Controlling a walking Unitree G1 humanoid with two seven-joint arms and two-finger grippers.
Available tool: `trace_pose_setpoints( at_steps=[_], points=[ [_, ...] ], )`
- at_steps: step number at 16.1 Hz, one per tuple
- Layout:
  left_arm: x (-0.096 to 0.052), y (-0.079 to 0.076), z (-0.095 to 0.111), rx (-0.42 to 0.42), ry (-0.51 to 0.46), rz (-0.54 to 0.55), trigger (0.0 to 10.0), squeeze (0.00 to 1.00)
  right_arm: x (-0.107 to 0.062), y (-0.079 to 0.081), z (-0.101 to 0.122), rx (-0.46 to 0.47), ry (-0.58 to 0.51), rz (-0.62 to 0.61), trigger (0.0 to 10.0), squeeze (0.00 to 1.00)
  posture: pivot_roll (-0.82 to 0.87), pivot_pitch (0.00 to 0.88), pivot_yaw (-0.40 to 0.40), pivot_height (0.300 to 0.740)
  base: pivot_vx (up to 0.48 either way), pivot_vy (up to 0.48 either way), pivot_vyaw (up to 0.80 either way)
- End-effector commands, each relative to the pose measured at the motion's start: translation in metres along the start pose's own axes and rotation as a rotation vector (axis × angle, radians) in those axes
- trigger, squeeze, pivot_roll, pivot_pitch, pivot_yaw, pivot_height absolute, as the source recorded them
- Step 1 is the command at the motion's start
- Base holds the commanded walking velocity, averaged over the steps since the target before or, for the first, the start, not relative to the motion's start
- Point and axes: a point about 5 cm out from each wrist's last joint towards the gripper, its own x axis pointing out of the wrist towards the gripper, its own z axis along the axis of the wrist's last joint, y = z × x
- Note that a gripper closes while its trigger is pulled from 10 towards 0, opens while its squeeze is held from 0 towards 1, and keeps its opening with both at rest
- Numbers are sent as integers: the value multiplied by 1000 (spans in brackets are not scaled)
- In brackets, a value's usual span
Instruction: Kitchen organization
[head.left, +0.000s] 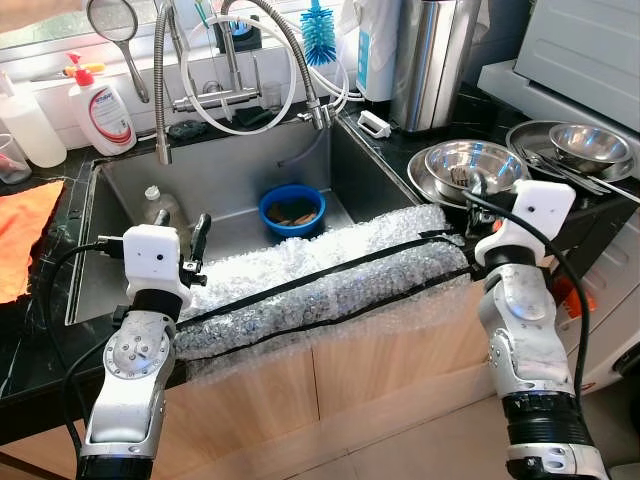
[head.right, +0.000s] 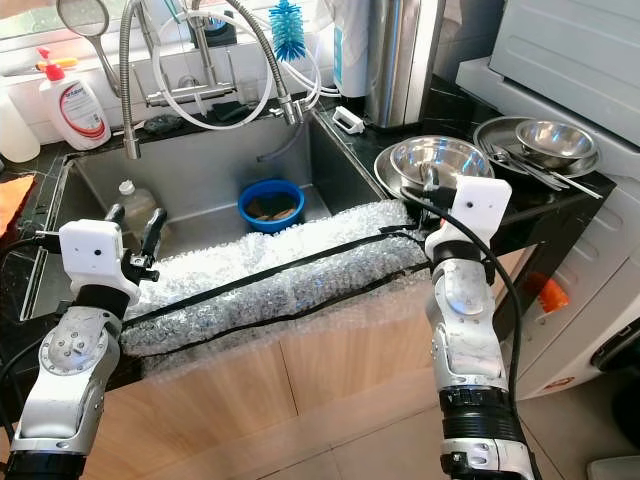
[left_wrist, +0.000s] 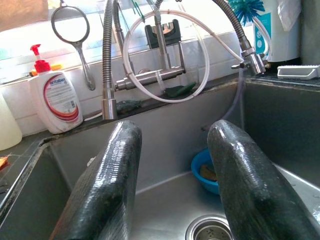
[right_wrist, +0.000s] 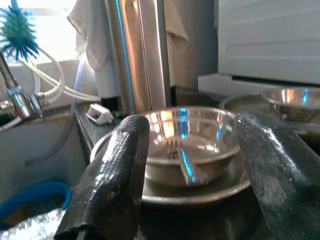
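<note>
The right gripper (right_wrist: 192, 165), fingers spread and empty, hovered just short of the shiny steel bowl (head.left: 473, 166) holding a fork (right_wrist: 181, 161) on the dark counter straight ahead, while the left gripper (left_wrist: 172, 175), likewise spread, faced the sink (head.left: 240, 190).

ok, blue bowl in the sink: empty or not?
Not empty. The blue bowl on the sink floor holds something brownish; what it is, cannot tell.

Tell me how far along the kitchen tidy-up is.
Early. Nothing looks finished: the blue bowl and a plastic bottle sit in the sink. Both grippers are open and empty, the left gripper over the sink, the right gripper facing the steel bowl with a fork inside.
</note>
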Motion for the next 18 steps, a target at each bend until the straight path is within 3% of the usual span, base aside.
trace_pose_setpoints(
  at_steps=[1,5,7,18],
  points=[
    [-1,1,-2,21,17,1,10000,0,1,3,-3,-14,30,8,10000,0,-84,0,64,740,0,0,0],
    [-1,1,-1,23,15,2,10000,0,2,5,-6,-15,48,11,10000,0,-81,0,66,740,0,0,0],
    [0,1,-1,20,13,2,10000,0,3,6,-6,-10,48,17,0,0,-81,0,66,740,0,0,0],
    [3,1,2,25,1,-1,10000,0,6,11,-4,-1,41,18,0,0,-70,0,70,740,0,0,0]
  ],
)
